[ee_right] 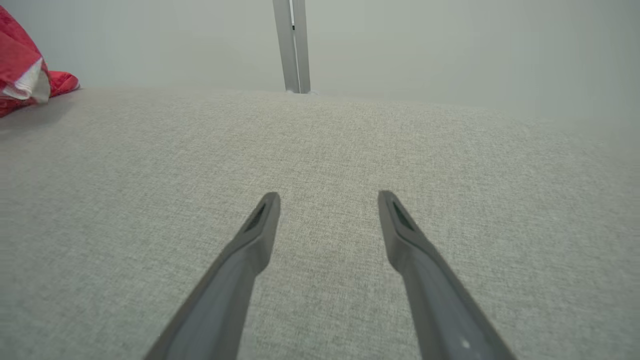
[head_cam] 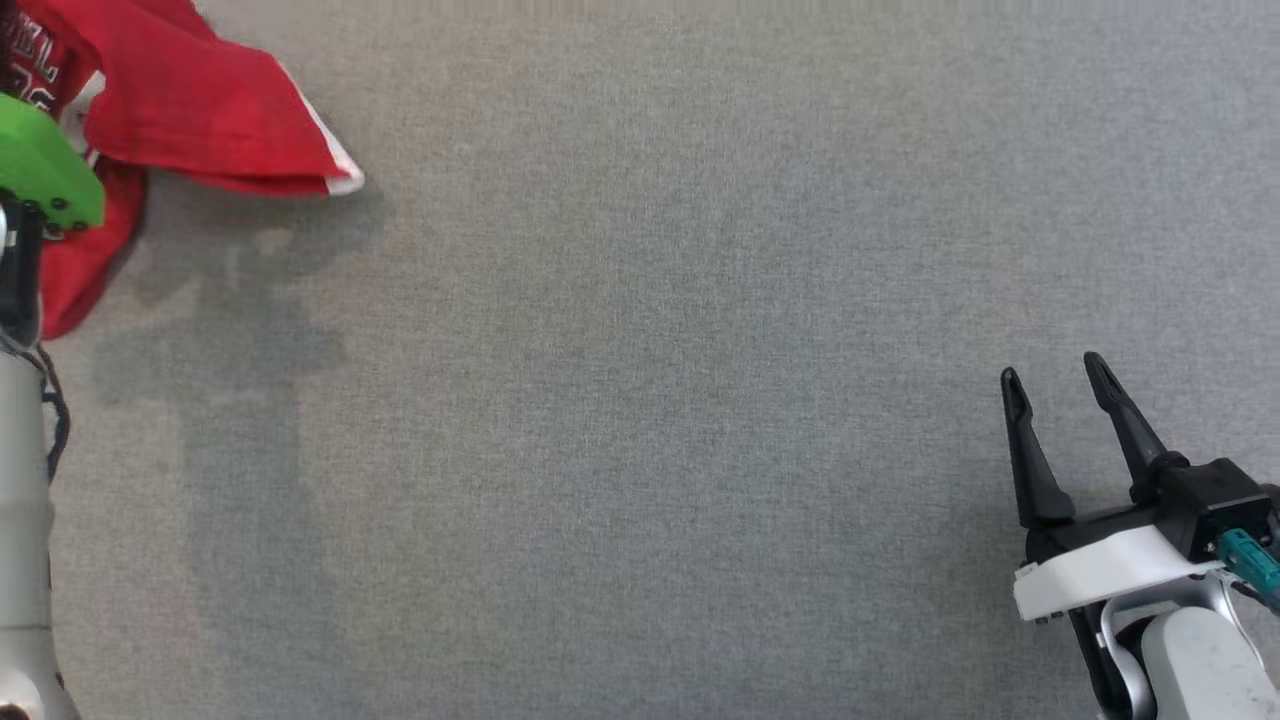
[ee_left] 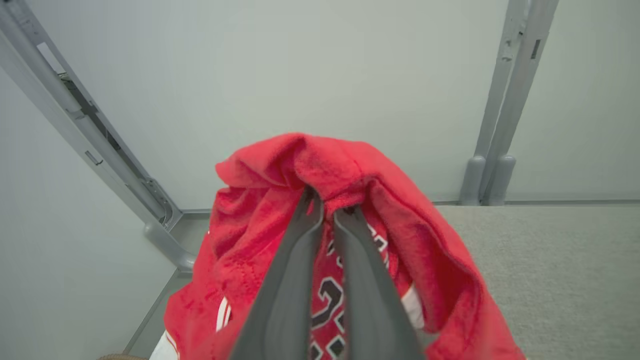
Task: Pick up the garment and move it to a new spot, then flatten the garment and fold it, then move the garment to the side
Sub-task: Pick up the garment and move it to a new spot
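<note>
The left claw [ee_left: 327, 200] is pinched nearly closed on the red garment [ee_left: 430, 250]. In the left wrist view its two dark fingers [ee_left: 295, 280] run up from the bottom centre with only a thin gap between them, and their tips disappear under a thick fold of red cloth that drapes over and around them. Between and beside the fingers, black and white lettering [ee_left: 325, 305] shows on the fabric, with white trim lower left.

In the head view the garment sits in the upper left corner of the frame, one red flap with a white edge reaching right towards the upper middle. A green cover [head_cam: 45, 165] on the left wrist lies over it at the left edge, and a pale forearm [head_cam: 25, 520] runs down below. A soft shadow falls on the grey table [head_cam: 640, 420] under the cloth; the bulk of it seems raised off the surface, though the angle does not make that sure.

The right claw [head_cam: 1053, 372] stands wide and holds nothing, at the lower right of the head view, well apart from the garment. In the right wrist view its fingers [ee_right: 250, 250] spread over bare table, with a bit of red and white cloth at the far upper left. Grey frame posts [ee_right: 292, 45] rise against a pale wall [ee_right: 450, 45] at the table's far edge.
</note>
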You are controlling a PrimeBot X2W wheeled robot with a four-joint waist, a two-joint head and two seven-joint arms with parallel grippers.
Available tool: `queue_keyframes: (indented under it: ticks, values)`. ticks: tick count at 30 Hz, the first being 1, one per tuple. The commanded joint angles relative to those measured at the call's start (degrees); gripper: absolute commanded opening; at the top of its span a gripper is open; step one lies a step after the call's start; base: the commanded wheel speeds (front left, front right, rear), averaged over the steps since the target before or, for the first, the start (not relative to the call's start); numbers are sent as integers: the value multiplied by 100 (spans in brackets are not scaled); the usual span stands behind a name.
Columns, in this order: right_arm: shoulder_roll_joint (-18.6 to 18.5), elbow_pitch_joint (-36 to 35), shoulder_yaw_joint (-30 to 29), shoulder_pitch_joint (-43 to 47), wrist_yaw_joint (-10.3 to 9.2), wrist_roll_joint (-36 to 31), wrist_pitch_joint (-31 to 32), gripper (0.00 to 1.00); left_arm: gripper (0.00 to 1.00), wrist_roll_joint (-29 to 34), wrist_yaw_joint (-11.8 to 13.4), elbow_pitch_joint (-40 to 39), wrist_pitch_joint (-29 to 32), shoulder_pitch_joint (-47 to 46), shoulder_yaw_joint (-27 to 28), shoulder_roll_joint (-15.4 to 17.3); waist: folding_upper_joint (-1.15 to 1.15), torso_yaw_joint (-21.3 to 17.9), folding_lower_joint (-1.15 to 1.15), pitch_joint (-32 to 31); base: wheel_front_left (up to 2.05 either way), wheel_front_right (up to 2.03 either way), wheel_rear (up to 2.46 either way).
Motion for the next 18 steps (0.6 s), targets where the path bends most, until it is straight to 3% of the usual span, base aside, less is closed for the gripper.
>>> queue_keyframes:
  ticks: [1,5,10,14,16,18]
  values:
    - [108,44,-40,161,-2,59,-18,100,0,-385,-33,-997,461,386,-261,-64,0,-83,0,-593,0,0,0]
    - [234,62,-123,225,-2,69,-18,100,0,-1191,-32,-2958,1422,1030,-569,2,0,-298,0,-748,0,0,0]
    - [355,95,-169,219,-2,80,-18,100,0,-2303,-34,-5129,2461,1802,-1026,-301,0,-727,0,-769,0,0,0]
    - [450,83,-211,135,-2,103,-18,100,0,-3112,27,-6216,3001,2284,-1530,-686,0,-1146,0,-708,0,0,0]
    - [481,74,-256,107,-2,121,-18,100,0,-3412,46,-6368,2987,2500,-1774,-978,0,-1345,0,-648,0,0,0]
    - [520,74,-282,68,-2,115,-18,100,0,-3437,3,-6372,2829,2546,-2050,-1024,0,-1573,0,-581,0,0,0]
